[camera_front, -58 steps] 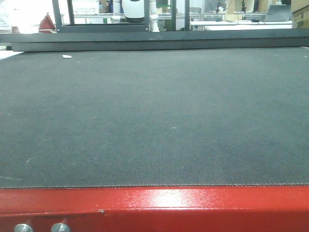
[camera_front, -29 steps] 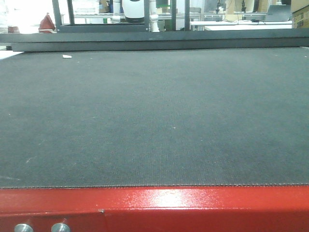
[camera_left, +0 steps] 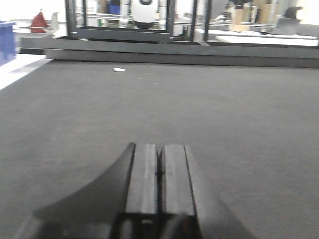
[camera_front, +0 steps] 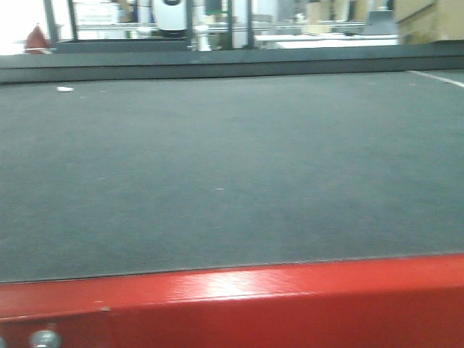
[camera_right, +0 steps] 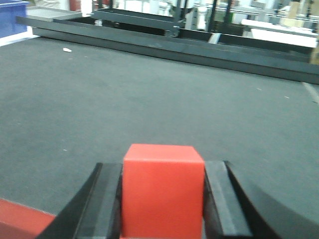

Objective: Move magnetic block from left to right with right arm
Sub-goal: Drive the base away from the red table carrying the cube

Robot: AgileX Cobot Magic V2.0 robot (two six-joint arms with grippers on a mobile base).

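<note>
Red matte sharp-edged cube, the magnetic block (camera_right: 163, 191), sits clamped on both sides by the right pincer (camera_right: 163, 209) over the near edge of the dark grey matted surface (camera_right: 149, 84), apparently gripped for carrying rightward; left pincer (camera_left: 159, 172) pressed closed, empty, idle.

My front view is soft all over, smeared as if by motion. Light from above leaves a pale glare streak on the near red edge (camera_front: 225, 284), and the far left corner burns out white. The mat (camera_front: 232, 167) looks dull and evenly lit, and shadows barely show. In the left wrist view, the left gripper (camera_left: 160, 149) is out of focus near the lens. In the right wrist view, the block (camera_right: 163, 191) is bright and flat-lit, and the right gripper (camera_right: 163, 167) around it is blurred.
</note>
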